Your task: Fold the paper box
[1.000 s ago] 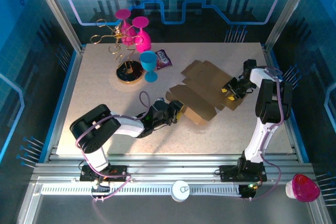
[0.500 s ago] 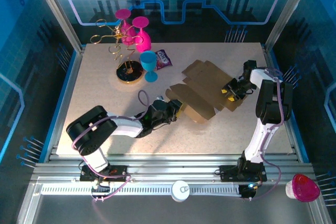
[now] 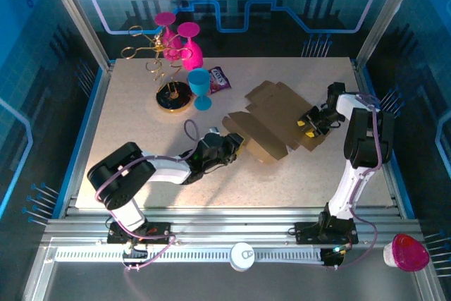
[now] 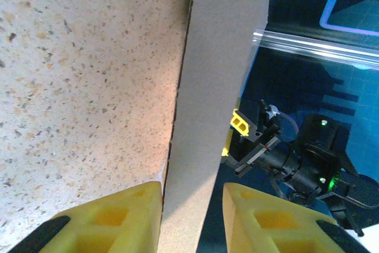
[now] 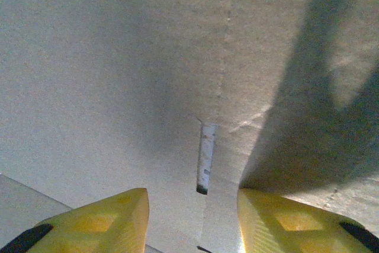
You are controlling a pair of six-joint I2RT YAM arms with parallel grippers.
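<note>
Brown face of the paper box (image 5: 118, 69) seen close. A short narrow slit (image 5: 205, 158) is noted on a faint crease. The right gripper (image 5: 192, 220) is held with yellow fingers (image 5: 100, 220) apart, either side of the slit. Dark shadow (image 5: 320, 117) is cast at right.

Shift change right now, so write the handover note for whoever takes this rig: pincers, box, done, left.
Left pincer: straddles a raised flap at the sheet's near-left corner; I cannot tell whether it is clamped.
Right pincer: open, low over the sheet's right edge, near a slot.
Paper box: mostly flat on the table, centre-right.
Done: one flap lifted.
Left: the other folds and closing the box.
</note>
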